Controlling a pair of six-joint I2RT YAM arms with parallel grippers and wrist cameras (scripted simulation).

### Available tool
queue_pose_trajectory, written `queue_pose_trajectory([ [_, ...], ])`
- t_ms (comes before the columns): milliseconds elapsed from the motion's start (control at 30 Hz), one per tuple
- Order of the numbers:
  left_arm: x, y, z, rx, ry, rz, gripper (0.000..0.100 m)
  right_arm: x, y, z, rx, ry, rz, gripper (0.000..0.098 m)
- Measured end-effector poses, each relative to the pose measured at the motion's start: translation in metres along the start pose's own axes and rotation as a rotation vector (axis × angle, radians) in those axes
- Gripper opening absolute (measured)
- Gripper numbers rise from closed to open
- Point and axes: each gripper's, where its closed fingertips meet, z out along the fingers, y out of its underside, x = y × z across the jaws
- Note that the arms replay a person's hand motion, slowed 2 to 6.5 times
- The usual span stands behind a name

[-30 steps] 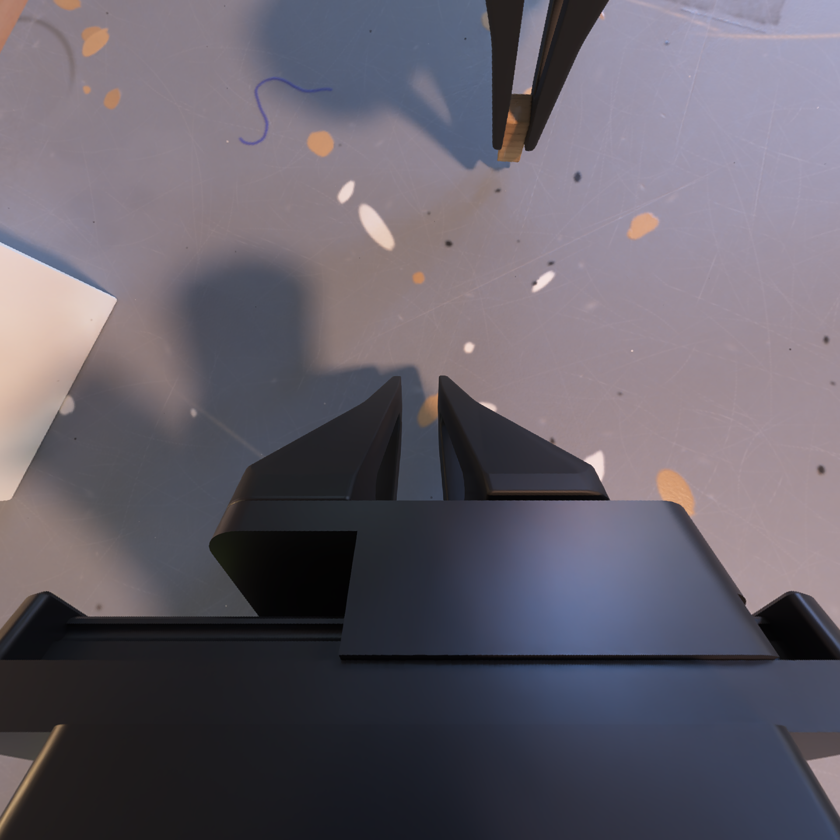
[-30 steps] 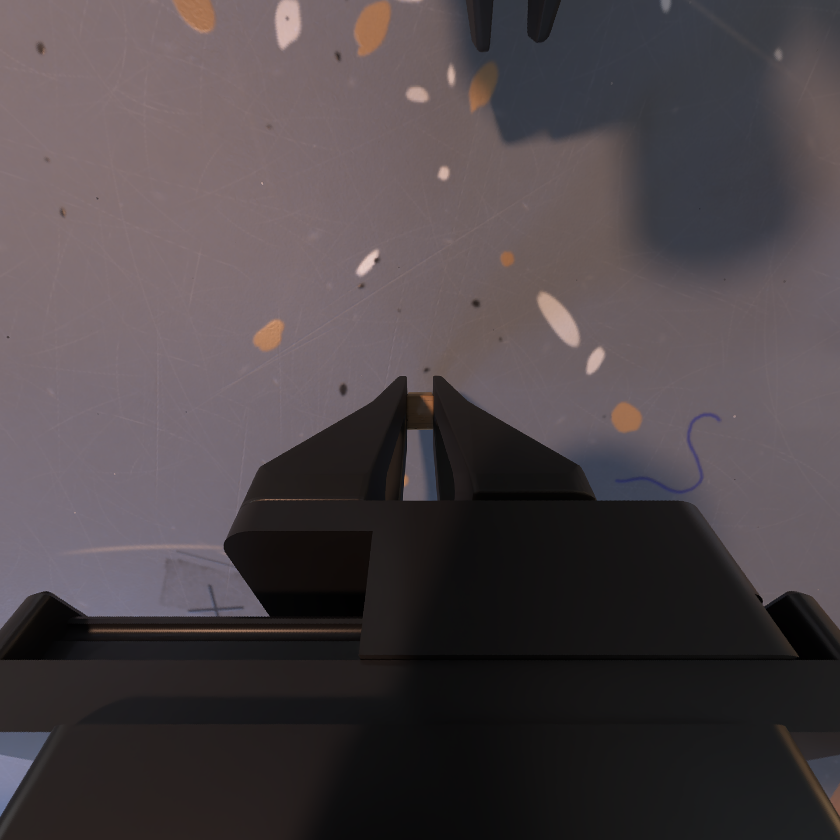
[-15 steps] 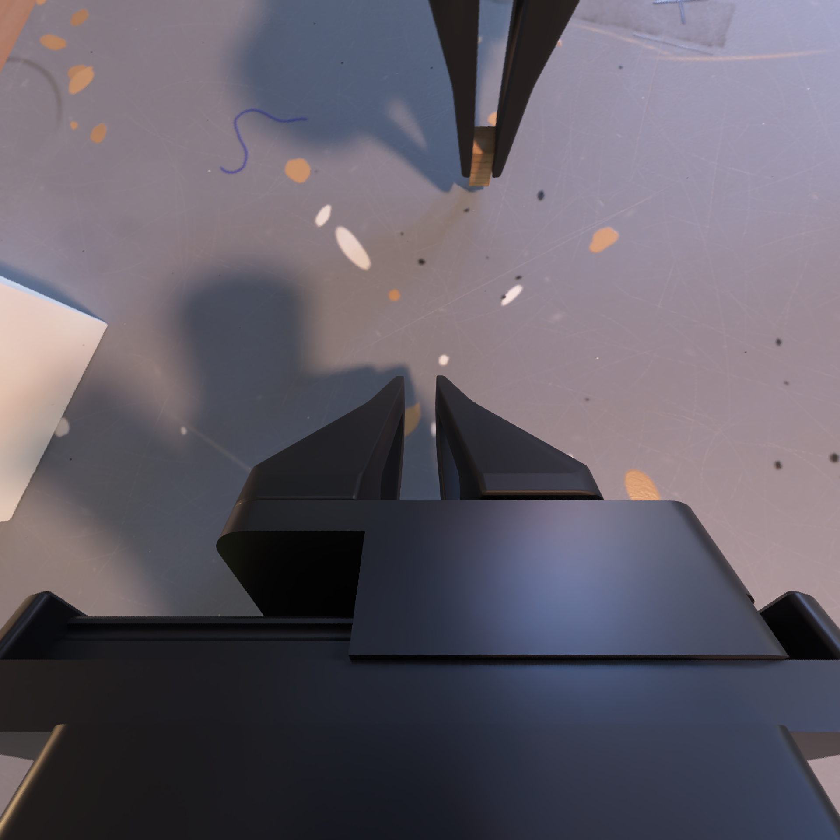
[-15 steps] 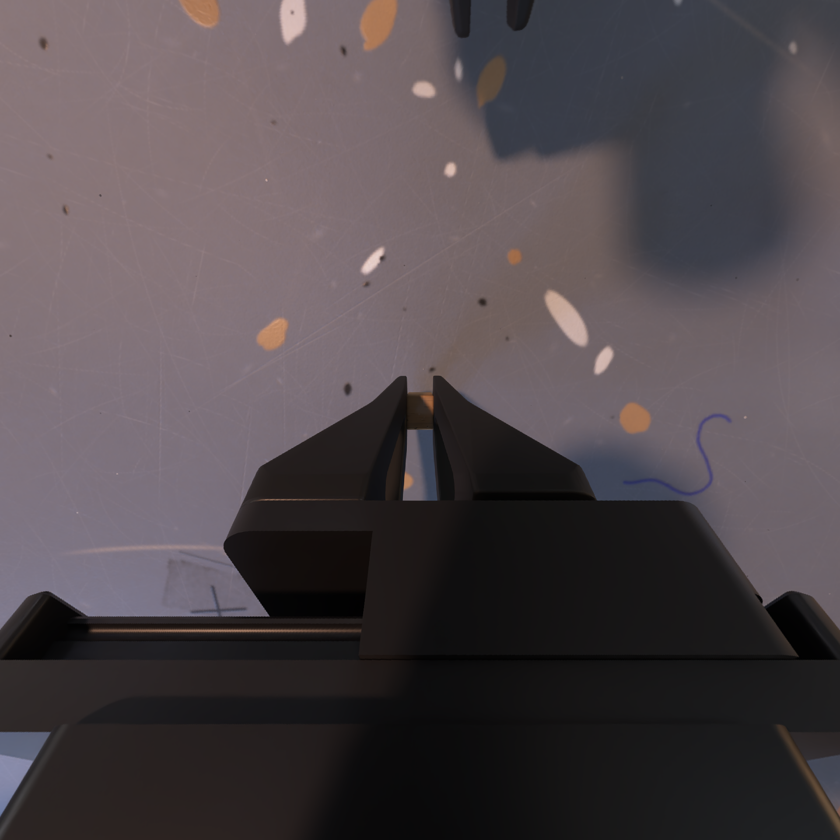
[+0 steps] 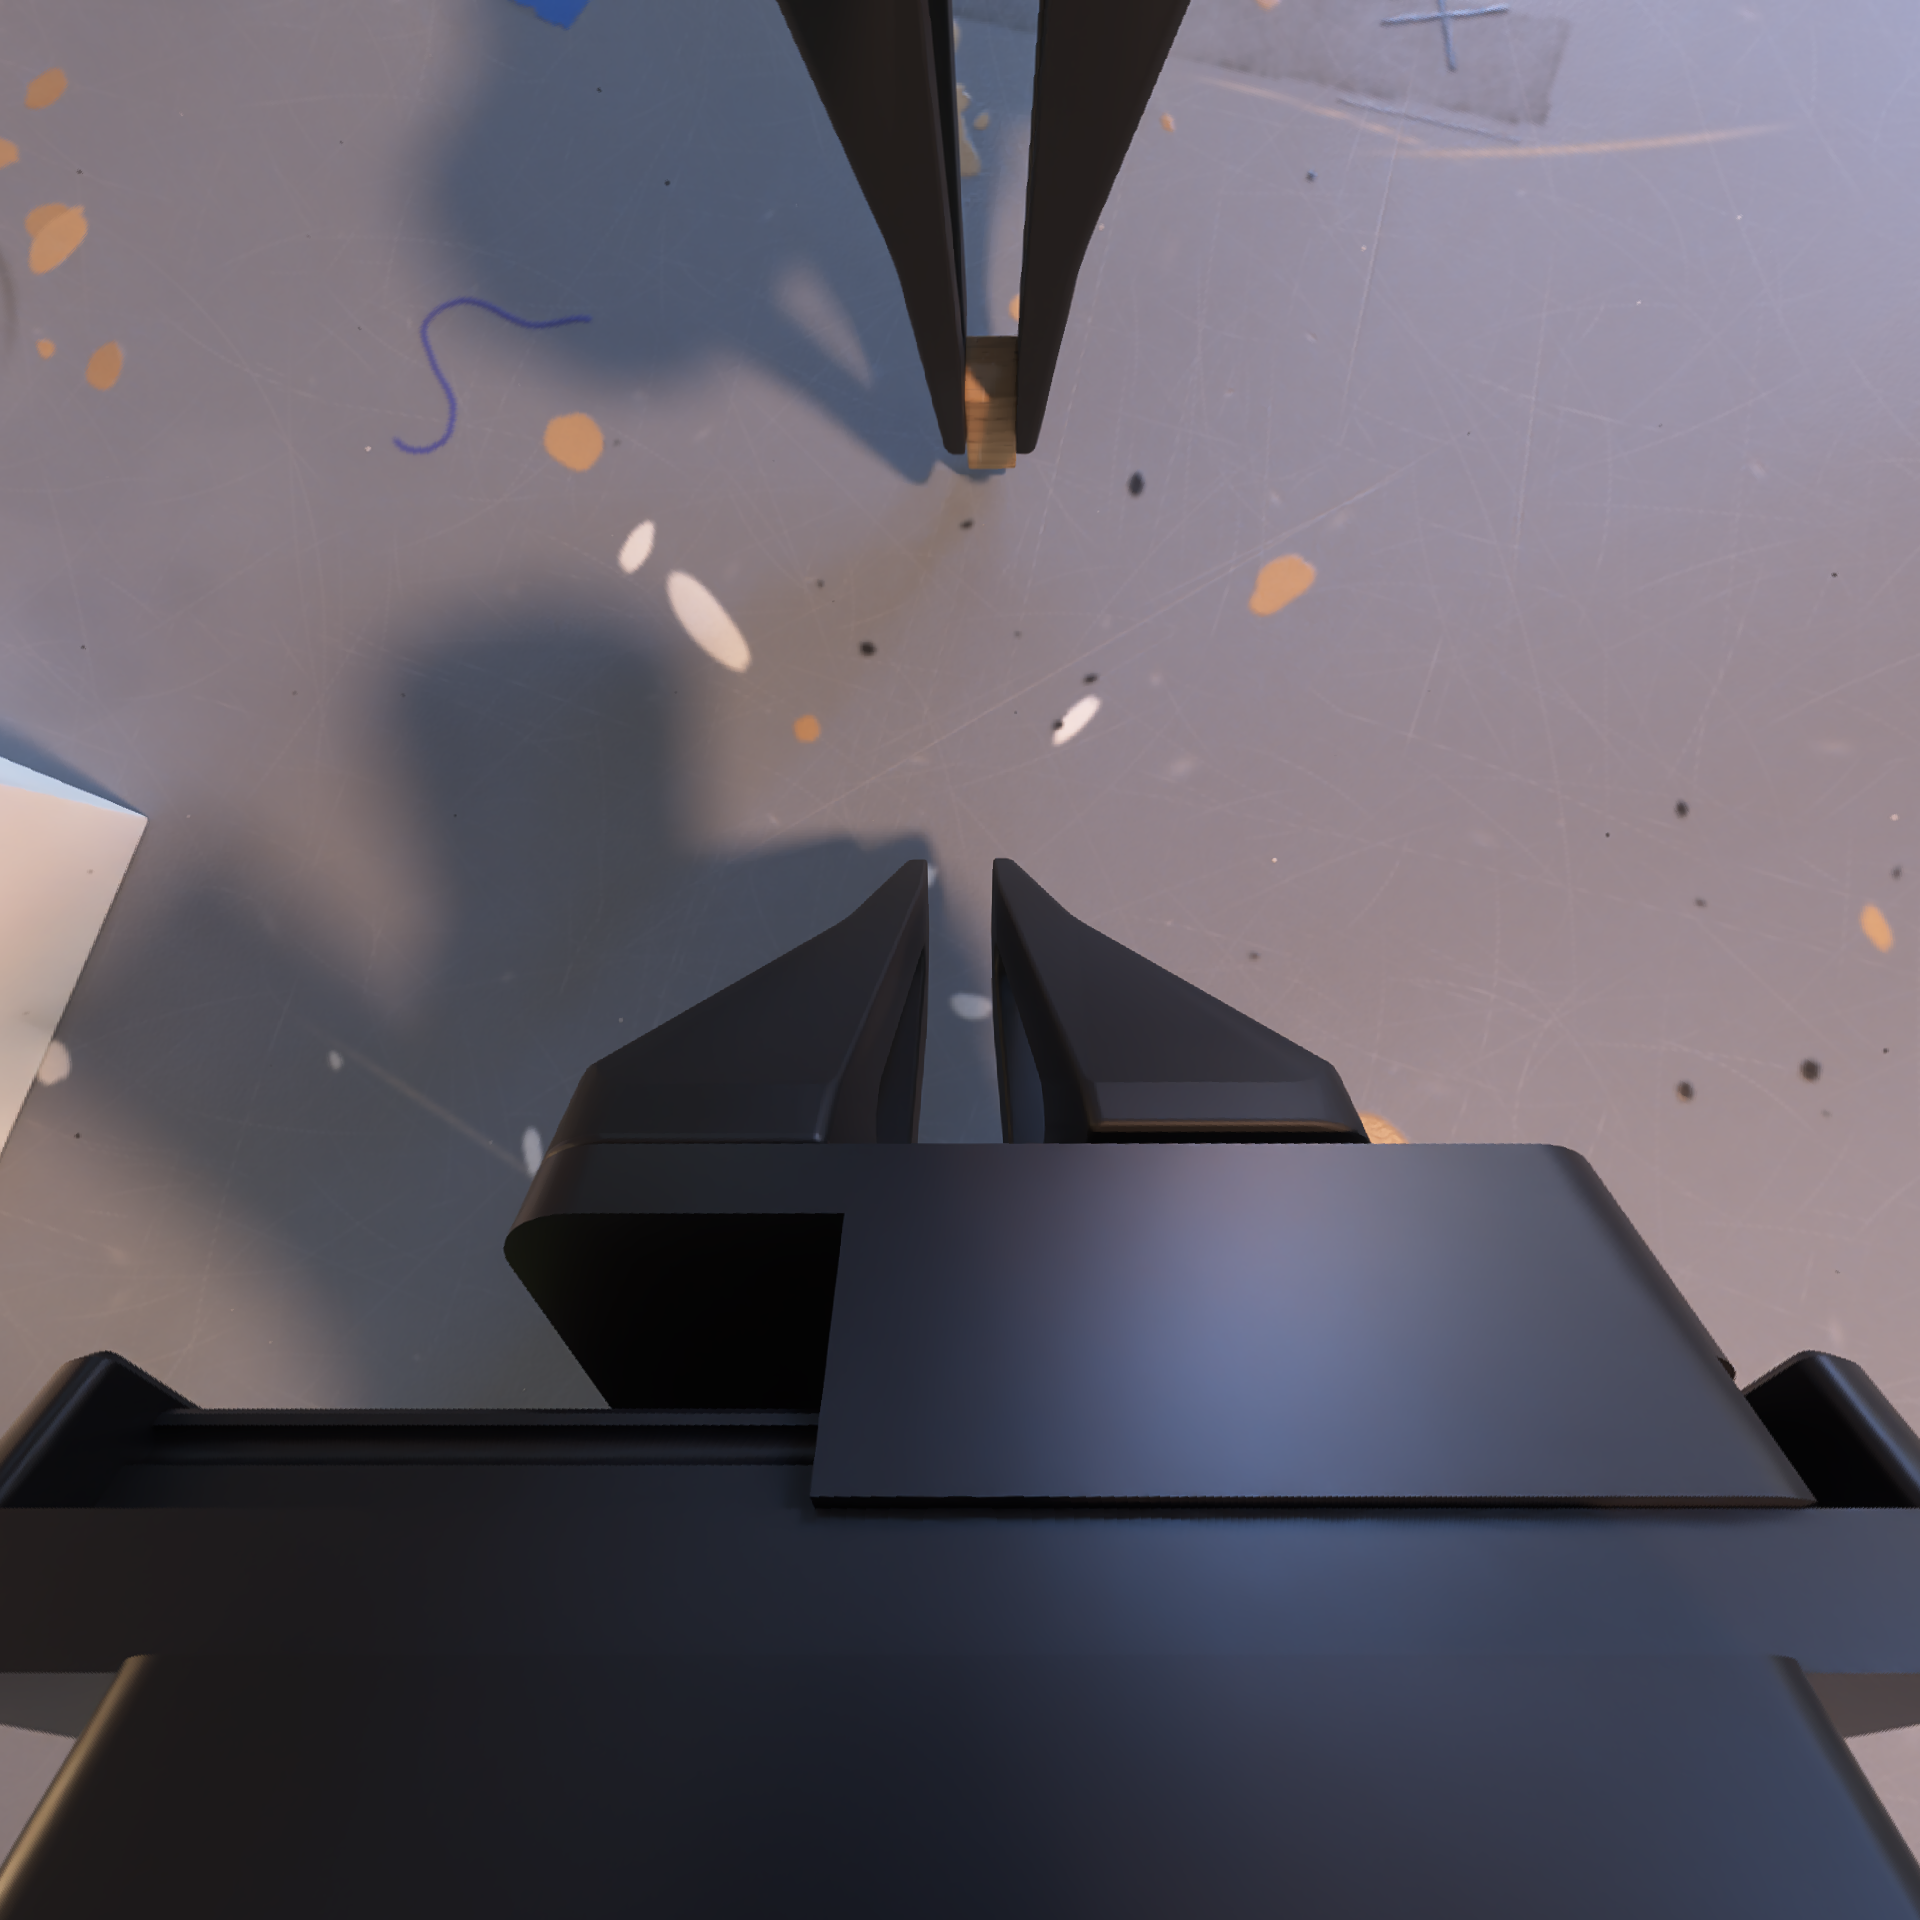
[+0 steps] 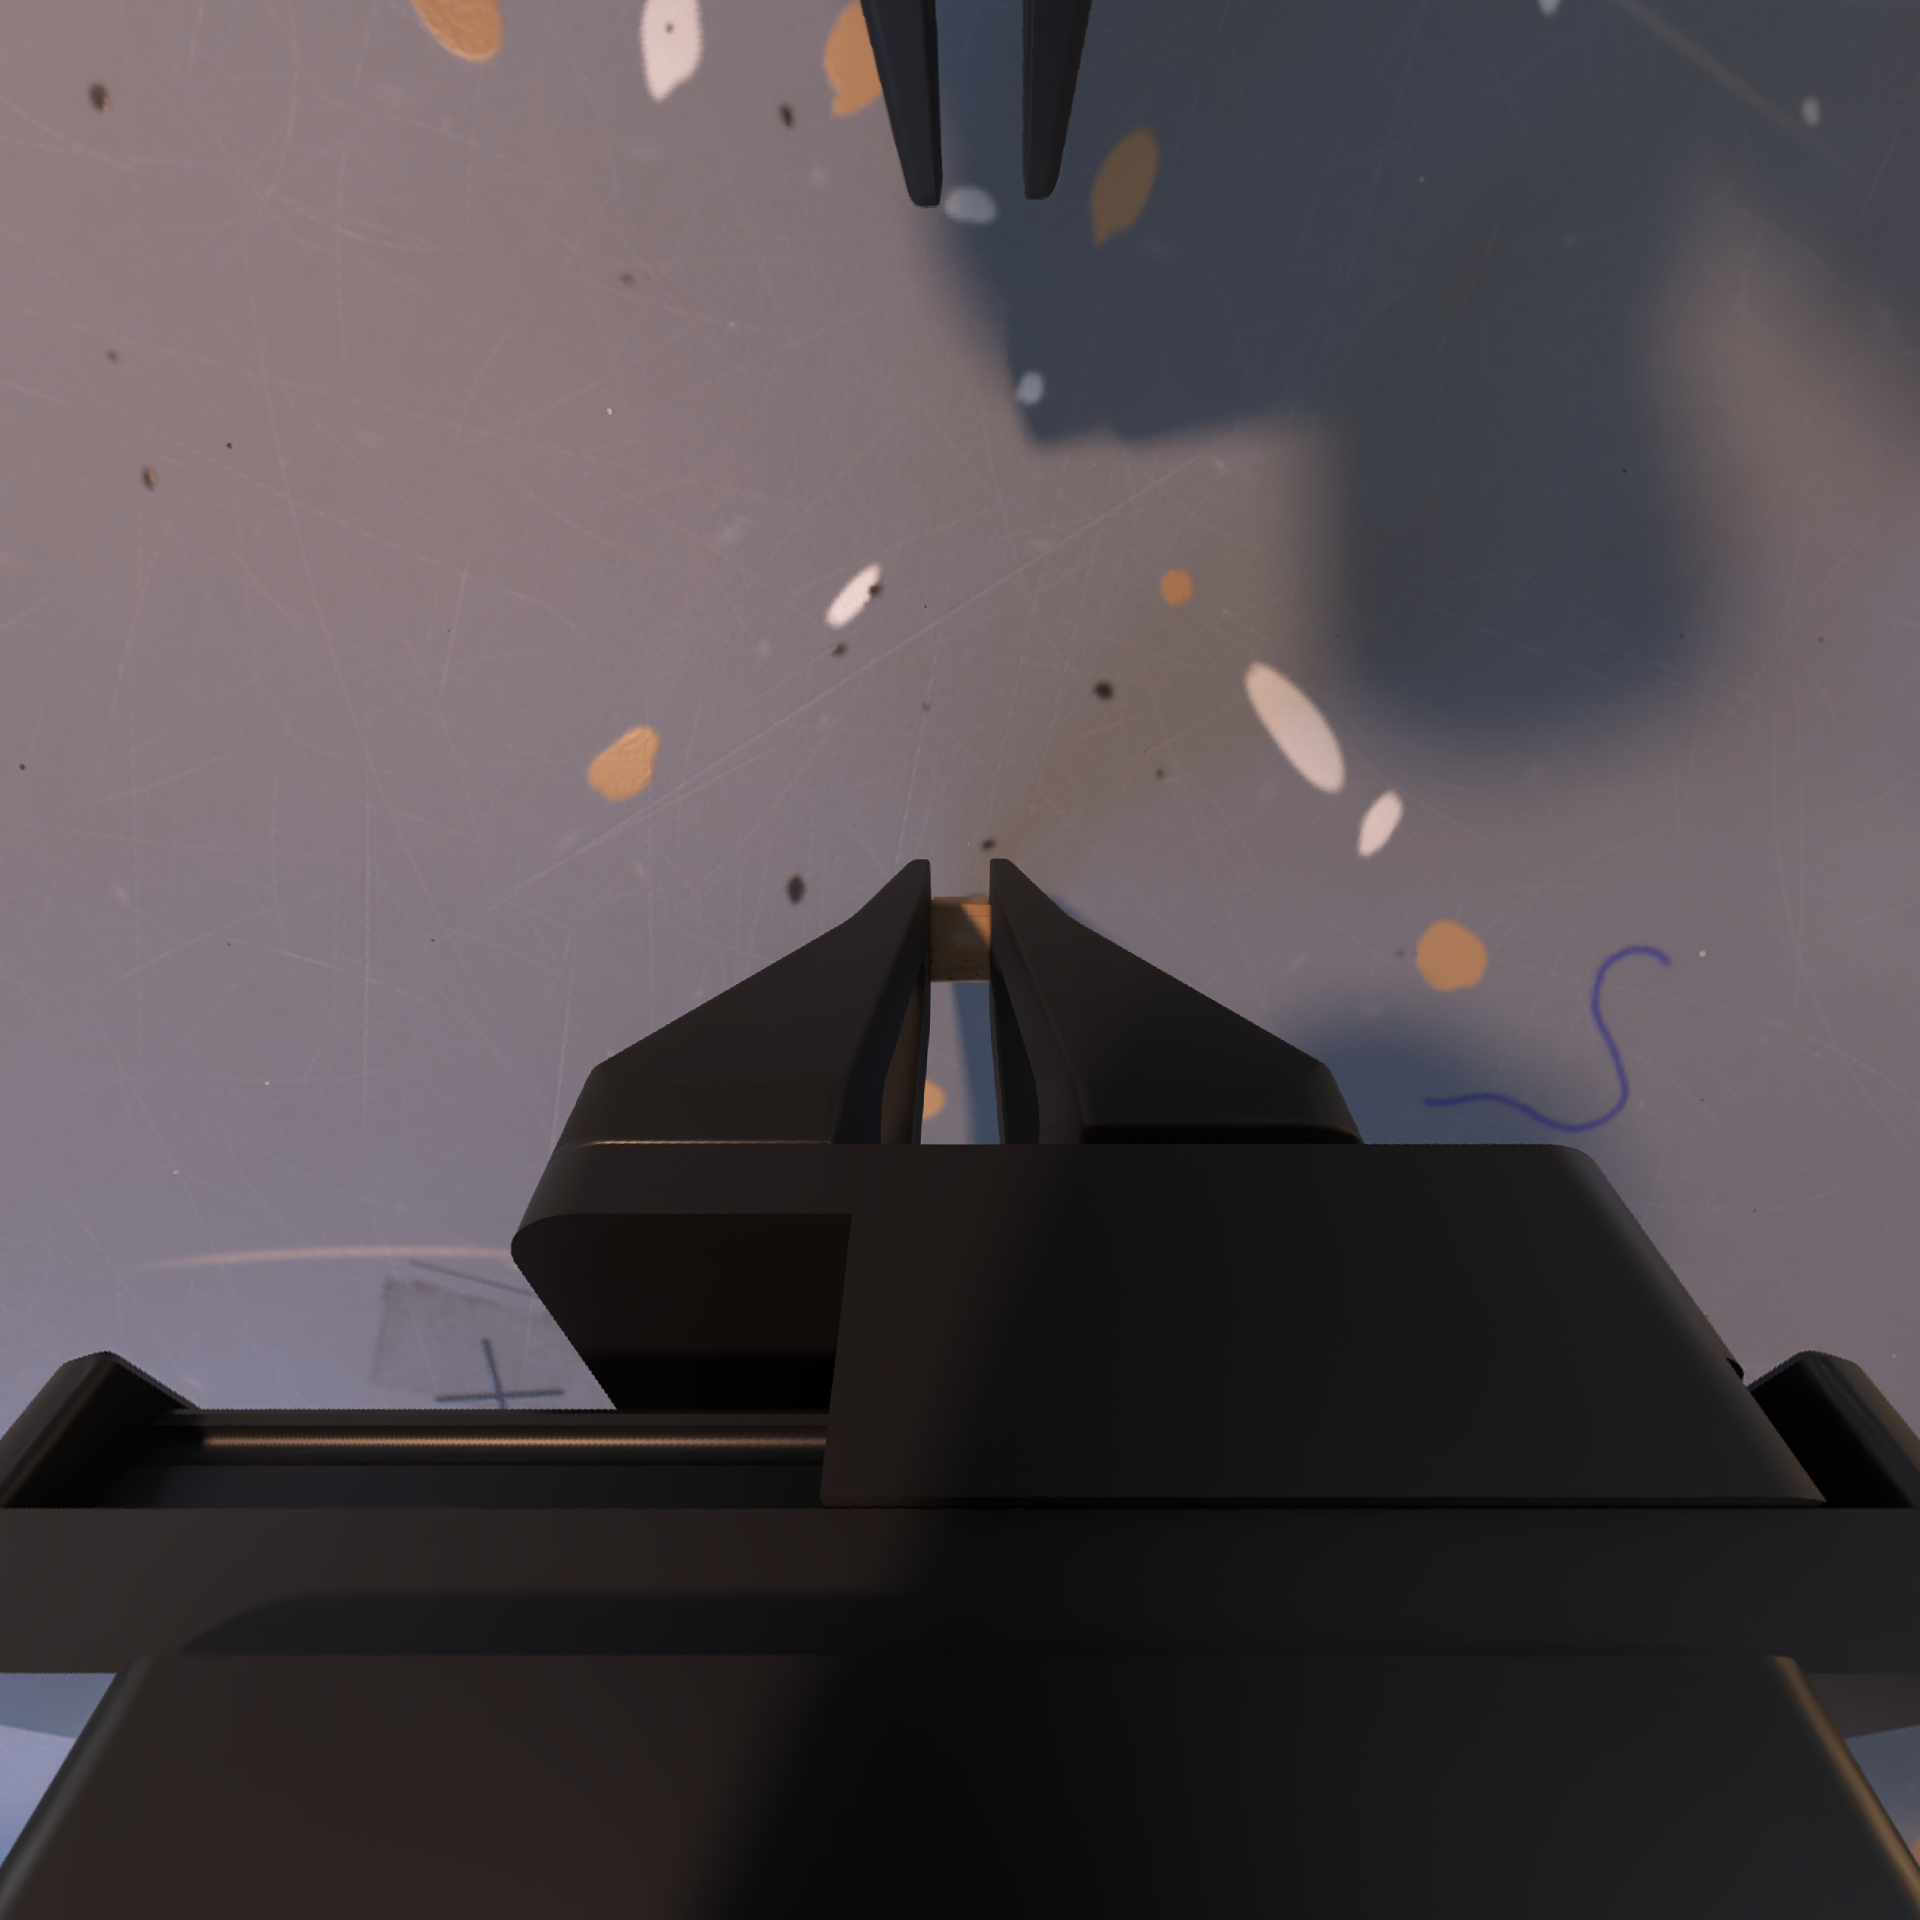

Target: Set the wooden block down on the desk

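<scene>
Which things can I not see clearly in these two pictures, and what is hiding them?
- Wooden block: right wrist view shows only a sliver; the right end effector covers the rest.
- Whether the block touches the desk: neither view settles it.
- White object: cut by the left edge, left wrist view.
- Left end effector: its body hides the desk beneath.

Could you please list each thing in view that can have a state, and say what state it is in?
Block: clamped between the right gripper's fingers, at or just above the desk; contact unclear.
Right gripper: shut on the block.
Left gripper: fingers nearly together, empty, above the desk.
Desk: scratched, paint-spotted.
White box-like object: partly in view at the left edge.
</scene>
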Motion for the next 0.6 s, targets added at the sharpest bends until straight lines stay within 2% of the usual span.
queue_pose_trajectory([
  [600, 0.0088, -0.0071, 0.0068, -0.010, 0.005, -0.009, 0.010, -0.0002, -0.0012, 0.0010, 0.010, 0.001, -0.001, 0.0093],
])
